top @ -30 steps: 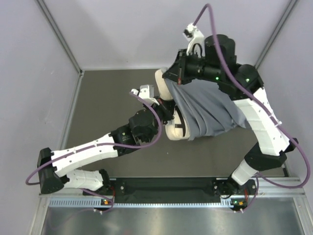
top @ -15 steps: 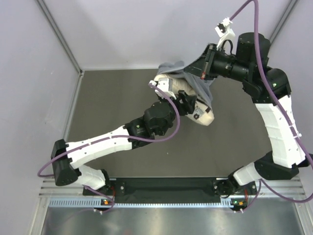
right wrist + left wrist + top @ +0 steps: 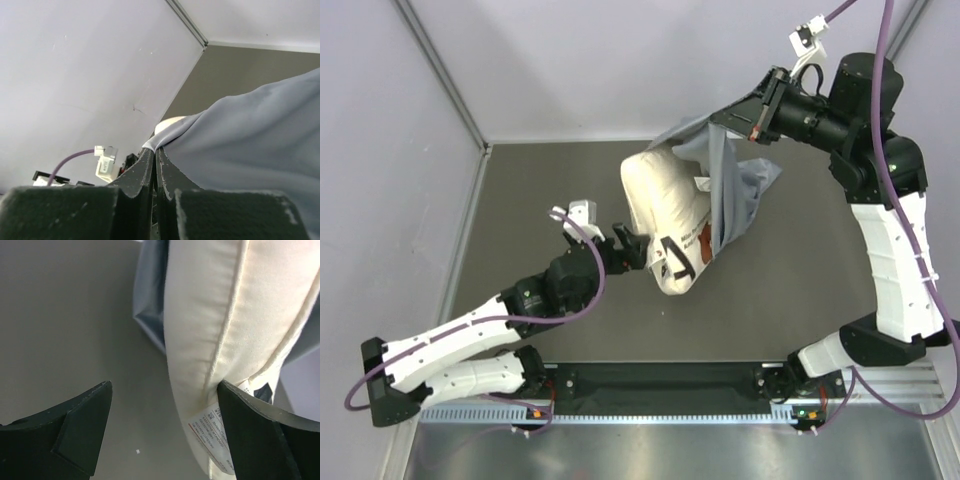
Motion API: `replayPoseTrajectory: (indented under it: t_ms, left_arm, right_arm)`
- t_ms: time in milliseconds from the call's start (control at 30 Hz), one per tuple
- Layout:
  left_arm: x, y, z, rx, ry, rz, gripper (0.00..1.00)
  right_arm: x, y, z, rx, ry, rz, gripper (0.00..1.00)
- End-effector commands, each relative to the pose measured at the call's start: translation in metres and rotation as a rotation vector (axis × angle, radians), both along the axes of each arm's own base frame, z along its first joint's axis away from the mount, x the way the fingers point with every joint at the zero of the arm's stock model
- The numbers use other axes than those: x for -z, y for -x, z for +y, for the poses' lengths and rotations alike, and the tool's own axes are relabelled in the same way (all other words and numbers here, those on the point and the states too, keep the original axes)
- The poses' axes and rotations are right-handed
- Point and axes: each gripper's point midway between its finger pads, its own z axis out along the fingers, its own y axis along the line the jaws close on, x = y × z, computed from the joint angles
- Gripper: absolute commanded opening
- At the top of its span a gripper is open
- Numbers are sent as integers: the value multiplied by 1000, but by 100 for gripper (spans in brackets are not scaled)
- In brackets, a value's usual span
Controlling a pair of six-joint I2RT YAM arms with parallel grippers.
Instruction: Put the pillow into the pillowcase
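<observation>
pillow [image 3: 665,205]: cream, plump, dark lettering at near end; tilted, centre of scene, mostly uncovered.
pillowcase [image 3: 742,190]: grey-blue, wrinkled; raised, draped over the pillow's far right side.

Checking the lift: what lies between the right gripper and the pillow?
Only the pillowcase. The right gripper, jaws shut, pinches its edge, and the fabric drapes down over part of the pillow. The top view shows it best.
</observation>
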Motion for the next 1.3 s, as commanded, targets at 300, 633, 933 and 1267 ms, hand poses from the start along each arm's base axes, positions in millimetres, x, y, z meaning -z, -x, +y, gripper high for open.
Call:
replayPoseTrajectory:
  t_ms: [300, 633, 933, 1267]
  left_arm:
    - [-7, 6, 4, 145, 75, -90, 91]
    - [5, -22, 62, -111, 47, 39, 90]
    - [21, -31, 4, 209, 206, 41, 86]
    - [6, 1, -68, 399, 341, -47, 83]
  right_arm:
    - [-76, 33, -11, -51, -136, -235, 0]
    - [-69, 32, -25, -22, -122, -226, 0]
    - [-75, 34, -28, -37, -135, -228, 0]
    - [-80, 32, -29, -24, -157, -228, 0]
